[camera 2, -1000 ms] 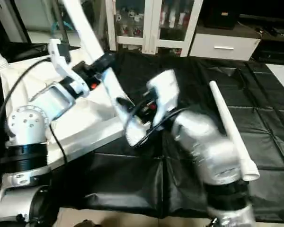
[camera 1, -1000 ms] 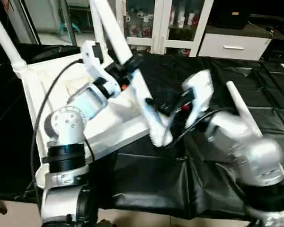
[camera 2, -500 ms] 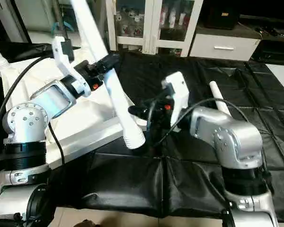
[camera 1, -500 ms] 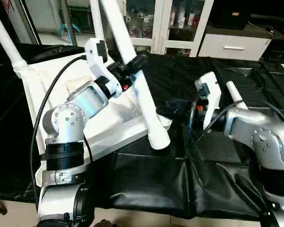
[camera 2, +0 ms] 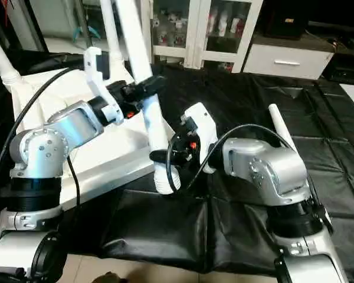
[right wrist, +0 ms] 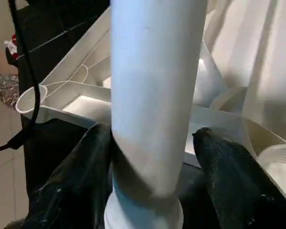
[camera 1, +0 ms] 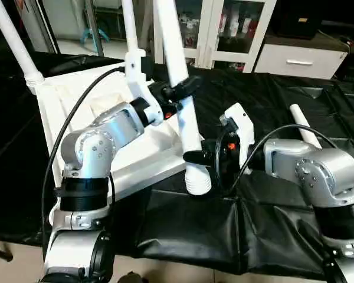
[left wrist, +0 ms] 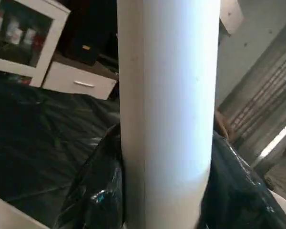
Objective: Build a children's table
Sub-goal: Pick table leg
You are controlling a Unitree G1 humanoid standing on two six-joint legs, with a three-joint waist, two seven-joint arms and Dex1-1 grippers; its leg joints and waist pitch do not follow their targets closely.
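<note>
The white tabletop (camera 1: 62, 103) lies upside down on the left, ribbed side up. Two white legs stand in its far sockets (camera 1: 12, 41) (camera 1: 130, 23). A third leg (camera 1: 189, 127) stands nearly upright over the tabletop's near right corner, its wide end (camera 1: 197, 181) low beside the rim. My left gripper (camera 1: 183, 91) is shut on this leg's middle, with fingers (left wrist: 97, 191) hugging both sides. Lower down, my right gripper (camera 1: 196, 157) clasps the same leg, its fingers (right wrist: 86, 171) pressed to either side. A fourth leg (camera 1: 304, 127) lies loose behind my right arm.
A black-covered work surface (camera 1: 283, 94) spreads to the right and front, its near edge dropping to the floor. Behind it stand a white glass-door cabinet (camera 1: 224, 29) and a white drawer unit (camera 1: 298, 59). A black cable (camera 1: 53, 147) loops along my left arm.
My right gripper has moved left and closed around the leg's lower part. The left gripper has tipped the leg more upright. The camera has shifted a little.
</note>
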